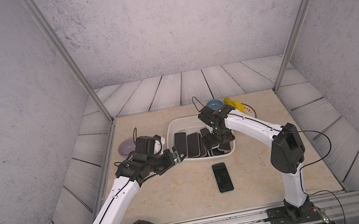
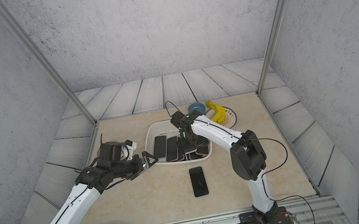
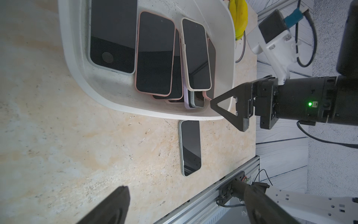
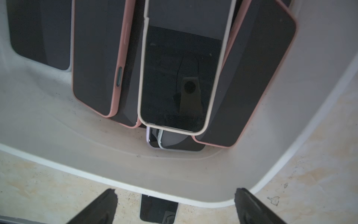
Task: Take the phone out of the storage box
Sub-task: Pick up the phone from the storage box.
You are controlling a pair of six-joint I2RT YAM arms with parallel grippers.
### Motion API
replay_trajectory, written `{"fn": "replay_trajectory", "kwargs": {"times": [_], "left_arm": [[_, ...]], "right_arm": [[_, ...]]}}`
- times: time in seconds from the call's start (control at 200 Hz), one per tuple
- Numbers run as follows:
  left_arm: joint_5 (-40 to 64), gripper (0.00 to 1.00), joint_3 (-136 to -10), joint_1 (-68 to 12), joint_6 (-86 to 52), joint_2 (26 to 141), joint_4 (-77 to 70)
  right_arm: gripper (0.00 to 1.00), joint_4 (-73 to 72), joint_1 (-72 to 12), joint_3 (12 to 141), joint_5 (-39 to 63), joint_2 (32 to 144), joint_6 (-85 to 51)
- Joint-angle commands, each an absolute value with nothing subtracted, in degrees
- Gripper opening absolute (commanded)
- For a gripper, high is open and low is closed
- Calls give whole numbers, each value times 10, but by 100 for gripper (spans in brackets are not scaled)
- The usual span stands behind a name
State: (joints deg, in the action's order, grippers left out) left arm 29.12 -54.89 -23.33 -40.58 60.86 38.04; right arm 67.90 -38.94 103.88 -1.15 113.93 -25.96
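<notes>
**Right tool poised over a pile of phones in the storage box**

The right tool (image 4: pixel 175 193) hangs with its jaws spread wide and empty, over the near end of the storage box (image 1: pixel 204 159). Directly below it, a cream-cased phone (image 4: pixel 180 77) lies screen up on top of a loose pile, flanked by pink-cased phones (image 4: pixel 96 58) and overlapping others beneath. The left tool (image 1: pixel 177 154), jaws also apart and empty, sits just beside the box's near corner on the left arm's side; whether it touches the wall cannot be told. One phone (image 1: pixel 222 177) already lies on the bench (image 1: pixel 163 195), just in front of the box.

The top phone looks like the easiest pick. A good grasp would come straight down, with the jaws spanning its narrow width and closing on the cased long edges rather than the slick glass. Lifting vertically should keep the phones underneath from being dragged. The left tool could steady the box.
</notes>
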Motion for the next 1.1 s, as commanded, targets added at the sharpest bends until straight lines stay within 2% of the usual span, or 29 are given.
{"fn": "replay_trajectory", "kwargs": {"times": [0.0, 0.951, 1.096], "left_arm": [[291, 98, -537, -234, -405, 599, 395], [268, 99, -554, -229, -359, 617, 435], [266, 99, -554, -229, -357, 618, 437]], "right_arm": [[100, 690, -391, 1060, -8, 1154, -249], [100, 703, -379, 1176, -45, 1310, -231], [96, 706, -377, 1181, -49, 1323, -231]]}}
